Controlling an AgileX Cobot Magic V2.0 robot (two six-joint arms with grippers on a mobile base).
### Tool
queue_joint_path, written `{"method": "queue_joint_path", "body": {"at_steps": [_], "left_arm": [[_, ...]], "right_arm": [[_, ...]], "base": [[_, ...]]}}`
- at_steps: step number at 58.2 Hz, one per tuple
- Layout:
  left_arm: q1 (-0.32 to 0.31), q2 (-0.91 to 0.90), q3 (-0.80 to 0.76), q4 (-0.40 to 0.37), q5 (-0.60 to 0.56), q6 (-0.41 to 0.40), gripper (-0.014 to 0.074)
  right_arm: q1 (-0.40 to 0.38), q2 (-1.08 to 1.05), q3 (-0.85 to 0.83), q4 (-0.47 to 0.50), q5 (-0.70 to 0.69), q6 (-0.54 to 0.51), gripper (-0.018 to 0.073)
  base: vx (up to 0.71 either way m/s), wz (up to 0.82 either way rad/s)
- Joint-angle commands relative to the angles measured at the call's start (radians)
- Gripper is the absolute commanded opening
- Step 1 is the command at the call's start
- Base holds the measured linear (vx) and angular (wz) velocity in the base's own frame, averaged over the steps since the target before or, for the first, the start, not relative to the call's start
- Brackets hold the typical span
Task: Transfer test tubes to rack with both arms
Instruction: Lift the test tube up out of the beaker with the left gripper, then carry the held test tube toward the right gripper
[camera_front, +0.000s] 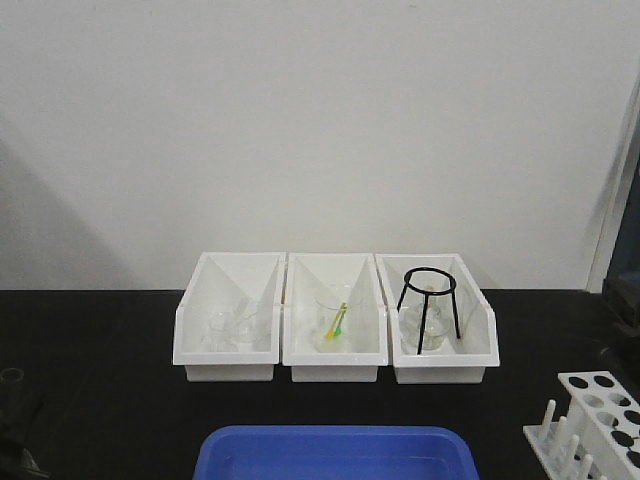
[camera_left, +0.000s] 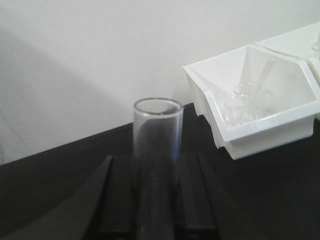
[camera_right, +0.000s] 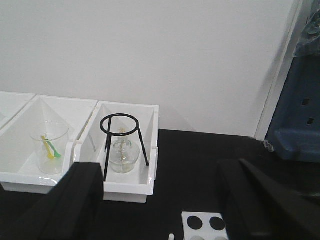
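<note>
In the left wrist view my left gripper (camera_left: 156, 167) is shut on a clear test tube (camera_left: 157, 135). The tube stands upright between the black jaws, open rim up, above the black table. In the front view this gripper shows only as a dark shape at the bottom left edge (camera_front: 15, 420). My right gripper (camera_right: 160, 170) is wide open and empty, hovering over the white rack (camera_right: 204, 216), whose round holes show between the jaws. The rack (camera_front: 604, 392) stands at the front right. More clear tubes (camera_left: 245, 92) lie in the left bin (camera_left: 270, 132).
Three white bins stand side by side mid-table: the left one (camera_front: 228, 368) holds clear glassware, the middle one (camera_front: 335, 368) a beaker with a yellow-green item, the right one (camera_front: 445, 370) a black tripod ring and a glass flask. A blue tray (camera_front: 335, 450) sits at the front.
</note>
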Motion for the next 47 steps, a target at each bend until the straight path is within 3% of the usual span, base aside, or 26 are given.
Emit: {"method": "queue_joint_path", "body": {"at_steps": [1,8,15,27,40,47], "left_arm": [[-0.001,-0.084,-0.024,-0.004,-0.016,-0.009,-0.0020],[-0.001,-0.151,-0.070,-0.004,0.125,-0.009,-0.0020],[-0.001,-0.213,-0.167,-0.005,0.336,-0.011,-0.0020],[-0.001,-0.278,-0.334,-0.005,0.627,-0.090,-0.0020],[-0.018,-0.307,-0.482,-0.004,0.842,-0.104,-0.0020],[-0.086,-0.307,-0.520,-0.004,0.872,-0.103,-0.0020]], "right_arm": [[0.000,-0.009,-0.036,-0.002,-0.076,-0.005,0.0515],[0.000,-0.009,-0.036,-0.002,-0.073,-0.005,0.0515],[0.000,-0.009,-0.036,-0.002,-0.068,-0.005,0.0515],[0.000,-0.009,-0.036,-0.002,-0.026,-0.005,0.0515],[0.000,-0.009,-0.036,-0.002,0.028,-0.006,0.0515],[0.005,-0.007,-0.034,0.004,0.024,-0.005,0.0515]], "base": [[0.00,0.00],[0.00,0.00],[0.00,0.00],[0.00,0.00],[0.00,0.00],[0.00,0.00]]}}
